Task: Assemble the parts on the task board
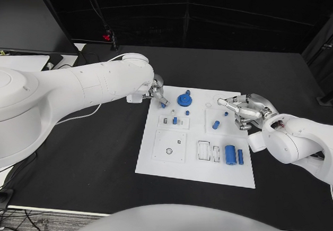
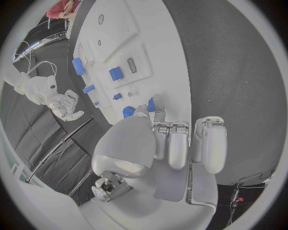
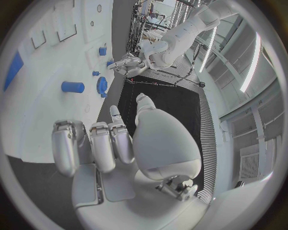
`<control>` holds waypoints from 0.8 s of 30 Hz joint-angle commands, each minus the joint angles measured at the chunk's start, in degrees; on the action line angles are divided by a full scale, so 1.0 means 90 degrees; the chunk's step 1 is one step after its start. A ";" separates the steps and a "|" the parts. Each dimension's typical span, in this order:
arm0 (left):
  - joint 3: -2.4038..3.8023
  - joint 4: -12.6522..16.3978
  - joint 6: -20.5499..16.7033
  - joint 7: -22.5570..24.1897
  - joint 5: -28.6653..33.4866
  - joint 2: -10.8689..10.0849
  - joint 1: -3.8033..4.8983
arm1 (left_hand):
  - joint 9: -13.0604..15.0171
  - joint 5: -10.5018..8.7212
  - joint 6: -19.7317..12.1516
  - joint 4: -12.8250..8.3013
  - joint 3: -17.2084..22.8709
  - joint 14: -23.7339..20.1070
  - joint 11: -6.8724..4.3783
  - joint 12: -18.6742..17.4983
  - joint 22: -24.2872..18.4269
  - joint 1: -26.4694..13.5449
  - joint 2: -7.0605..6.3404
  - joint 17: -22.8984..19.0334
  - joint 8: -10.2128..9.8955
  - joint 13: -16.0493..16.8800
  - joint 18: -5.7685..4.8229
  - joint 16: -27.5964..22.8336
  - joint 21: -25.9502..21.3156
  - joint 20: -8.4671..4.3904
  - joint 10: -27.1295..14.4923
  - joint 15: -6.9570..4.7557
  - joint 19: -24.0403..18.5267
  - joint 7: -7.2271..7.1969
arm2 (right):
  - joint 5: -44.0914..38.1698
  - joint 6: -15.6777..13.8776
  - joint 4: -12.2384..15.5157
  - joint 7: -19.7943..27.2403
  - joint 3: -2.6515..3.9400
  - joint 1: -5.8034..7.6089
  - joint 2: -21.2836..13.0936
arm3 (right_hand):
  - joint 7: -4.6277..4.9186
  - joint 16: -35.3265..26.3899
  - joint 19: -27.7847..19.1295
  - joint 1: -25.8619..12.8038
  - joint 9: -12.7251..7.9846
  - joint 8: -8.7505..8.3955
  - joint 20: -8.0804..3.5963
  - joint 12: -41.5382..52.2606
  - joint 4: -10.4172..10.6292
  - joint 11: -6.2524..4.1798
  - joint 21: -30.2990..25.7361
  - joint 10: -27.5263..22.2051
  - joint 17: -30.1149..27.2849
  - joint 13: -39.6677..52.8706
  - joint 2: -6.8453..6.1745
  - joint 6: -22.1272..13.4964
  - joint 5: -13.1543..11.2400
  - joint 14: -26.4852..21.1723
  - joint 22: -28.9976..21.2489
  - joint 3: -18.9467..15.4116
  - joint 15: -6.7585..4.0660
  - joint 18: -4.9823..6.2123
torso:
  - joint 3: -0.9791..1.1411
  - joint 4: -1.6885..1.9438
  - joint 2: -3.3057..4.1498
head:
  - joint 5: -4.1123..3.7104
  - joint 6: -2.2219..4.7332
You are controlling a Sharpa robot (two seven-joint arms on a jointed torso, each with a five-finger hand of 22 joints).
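Observation:
The white task board lies mid-table. My left hand hovers at its far left corner, thumb and a fingertip closed round a small blue peg, also seen in the left wrist view as the peg between the fingertips. A blue gear stands just right of it. My right hand hangs over the board's far right edge, fingers apart and holding nothing; the right wrist view shows my left hand near the gear. A blue cylinder and a blue bar lie near the right edge.
Small blue pieces sit in the board's middle plates, and a square plate with a round hole lies at the near left. A cable runs under my left arm. Black table surrounds the board.

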 commanded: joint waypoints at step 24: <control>0.0005 0.0542 -0.0866 0.0365 0.0167 -0.0444 0.0082 | 0.0044 0.0029 0.0015 0.0009 0.0573 0.0688 -0.0111 -0.0014 0.1473 0.0996 0.0393 0.1677 0.0068 0.0346 0.0014 0.0005 -0.0026 -0.0002 0.0815 0.0000 0.0112 0.0002 | -0.0026 0.0020 -0.0005 -0.0013 0.0002 -0.0015 -0.0029 | 0.0074 0.0016 0.0187 0.0000 0.0007 0.0030 0.0050 0.0016 -0.0010 0.0044 -0.0046 0.0663 0.1674 0.1676 0.0067 -0.0048 0.0046 0.0673 0.1460 -0.0047 0.0035 0.0116 | 0.0010 0.0016 -0.0006 | -0.0019 0.0005</control>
